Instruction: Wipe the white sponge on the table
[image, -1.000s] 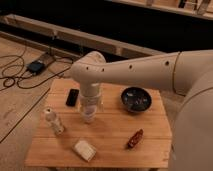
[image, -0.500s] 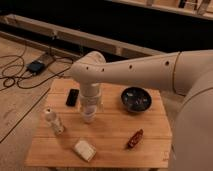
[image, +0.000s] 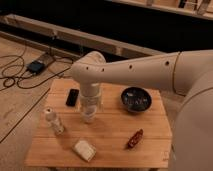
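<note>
The white sponge (image: 85, 150) lies flat near the front edge of the table (image: 112, 131), left of centre. My white arm reaches in from the right and bends down over the table's middle. My gripper (image: 89, 116) points down at the end of the wrist, above the tabletop and well behind the sponge, apart from it. The wrist hides whatever is right under it.
A black phone (image: 72, 97) lies at the back left. A small white-capped bottle (image: 53, 121) stands at the left edge. A dark bowl (image: 135, 100) sits at the back right. A red packet (image: 134, 138) lies front right. Cables and a power brick (image: 36, 66) are on the floor.
</note>
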